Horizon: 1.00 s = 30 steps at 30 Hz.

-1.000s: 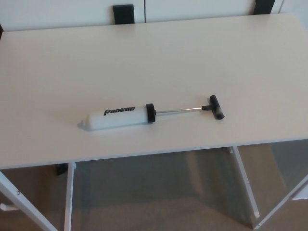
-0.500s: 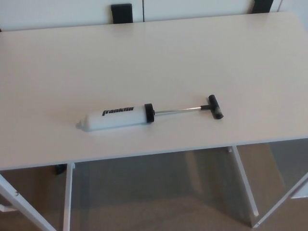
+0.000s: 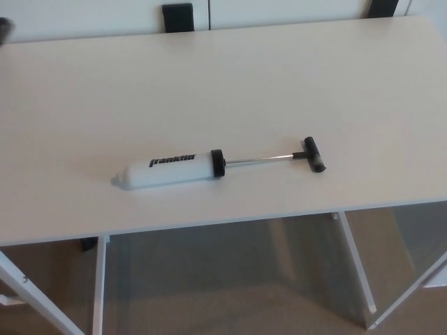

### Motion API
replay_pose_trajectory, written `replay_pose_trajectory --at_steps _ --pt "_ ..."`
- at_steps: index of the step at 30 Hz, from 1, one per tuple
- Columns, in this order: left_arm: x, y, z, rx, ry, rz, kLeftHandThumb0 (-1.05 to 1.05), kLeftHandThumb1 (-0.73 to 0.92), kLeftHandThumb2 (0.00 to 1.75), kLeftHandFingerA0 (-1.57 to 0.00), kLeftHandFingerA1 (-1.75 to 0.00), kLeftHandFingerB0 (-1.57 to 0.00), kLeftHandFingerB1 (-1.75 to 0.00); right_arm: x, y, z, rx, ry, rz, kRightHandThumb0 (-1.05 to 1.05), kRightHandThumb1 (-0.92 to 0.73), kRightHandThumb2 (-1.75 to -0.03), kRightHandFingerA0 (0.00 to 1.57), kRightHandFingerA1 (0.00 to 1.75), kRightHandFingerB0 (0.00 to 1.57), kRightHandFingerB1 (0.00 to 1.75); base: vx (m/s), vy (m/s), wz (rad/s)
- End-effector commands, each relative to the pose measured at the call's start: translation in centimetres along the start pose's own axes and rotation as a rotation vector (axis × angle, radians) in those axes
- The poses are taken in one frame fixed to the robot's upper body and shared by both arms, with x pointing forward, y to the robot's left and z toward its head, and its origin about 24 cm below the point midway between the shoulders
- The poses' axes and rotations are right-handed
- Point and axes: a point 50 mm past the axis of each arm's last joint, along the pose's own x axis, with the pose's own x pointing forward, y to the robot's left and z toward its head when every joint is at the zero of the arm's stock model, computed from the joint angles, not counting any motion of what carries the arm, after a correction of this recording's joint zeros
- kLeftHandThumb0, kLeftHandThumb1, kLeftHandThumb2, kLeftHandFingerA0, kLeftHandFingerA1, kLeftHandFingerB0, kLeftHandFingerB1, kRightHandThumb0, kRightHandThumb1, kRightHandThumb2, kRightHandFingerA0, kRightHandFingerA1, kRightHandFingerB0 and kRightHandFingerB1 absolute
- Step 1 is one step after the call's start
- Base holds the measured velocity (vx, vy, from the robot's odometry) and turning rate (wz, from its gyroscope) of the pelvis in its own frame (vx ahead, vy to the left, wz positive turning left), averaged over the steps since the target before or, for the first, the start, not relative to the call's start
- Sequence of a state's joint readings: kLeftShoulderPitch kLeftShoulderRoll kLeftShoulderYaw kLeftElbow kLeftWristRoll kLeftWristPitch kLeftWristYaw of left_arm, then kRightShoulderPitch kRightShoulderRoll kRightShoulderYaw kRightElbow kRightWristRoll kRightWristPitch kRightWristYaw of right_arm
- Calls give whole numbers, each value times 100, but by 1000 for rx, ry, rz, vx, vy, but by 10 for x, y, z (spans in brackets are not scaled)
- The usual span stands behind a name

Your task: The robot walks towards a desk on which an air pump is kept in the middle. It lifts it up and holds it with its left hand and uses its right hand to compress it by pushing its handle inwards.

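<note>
The air pump [image 3: 171,169] lies on its side near the middle of the white desk [image 3: 223,84], close to the front edge. Its white barrel carries black lettering and its nozzle end points to the left. A black collar [image 3: 218,163] closes the barrel. From there a thin metal rod [image 3: 260,160] runs out to the right, fully extended, and ends in a black T-handle [image 3: 313,154]. Nothing touches the pump. Neither of my hands shows clearly in the head view.
A black object [image 3: 178,17] stands behind the desk's far edge, and another [image 3: 383,8] at the far right. A small dark blurred shape [image 3: 4,29] sits at the upper left edge; I cannot tell what it is. White desk legs [image 3: 356,265] and floor show below the front edge.
The pump has not moved on the desk. The view has shifted only slightly. The dark blurred shape at the upper left edge is new.
</note>
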<state>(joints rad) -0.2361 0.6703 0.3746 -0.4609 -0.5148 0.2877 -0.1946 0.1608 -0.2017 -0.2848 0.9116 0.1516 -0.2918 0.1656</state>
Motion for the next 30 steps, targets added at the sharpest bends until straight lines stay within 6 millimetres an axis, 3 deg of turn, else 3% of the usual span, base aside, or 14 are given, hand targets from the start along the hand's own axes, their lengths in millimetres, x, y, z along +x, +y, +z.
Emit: replay_pose_trajectory --at_steps 1,7,22,23,30 --pt "70 -118 -41 600 239 -514 -38 52 57 -24 -33 -15 -28 -2 -13 13 -25 -16 10 -30 -62 -59 82 50 47 39 0 0 0" --pt "72 -141 -59 674 264 -598 -54 43 69 -18 -41 -10 -35 -5 -10 14 -59 -21 4 -31 -62 -58 82 50 48 40 0 0 0" --pt "67 -181 -95 805 332 -728 -49 44 65 -14 -37 -10 -33 -10 -7 14 -97 -24 25 -30 -61 -58 83 51 49 40 0 0 0" --pt "69 -184 -98 808 349 -735 -29 38 90 0 -48 0 -48 -10 -7 14 -101 -27 26 -31 -62 -58 83 51 50 40 0 0 0" --pt "69 -187 -112 873 410 -754 -33 33 90 -1 -49 0 -48 -10 0 13 -114 -27 44 -30 -58 -58 84 52 50 40 0 0 0"
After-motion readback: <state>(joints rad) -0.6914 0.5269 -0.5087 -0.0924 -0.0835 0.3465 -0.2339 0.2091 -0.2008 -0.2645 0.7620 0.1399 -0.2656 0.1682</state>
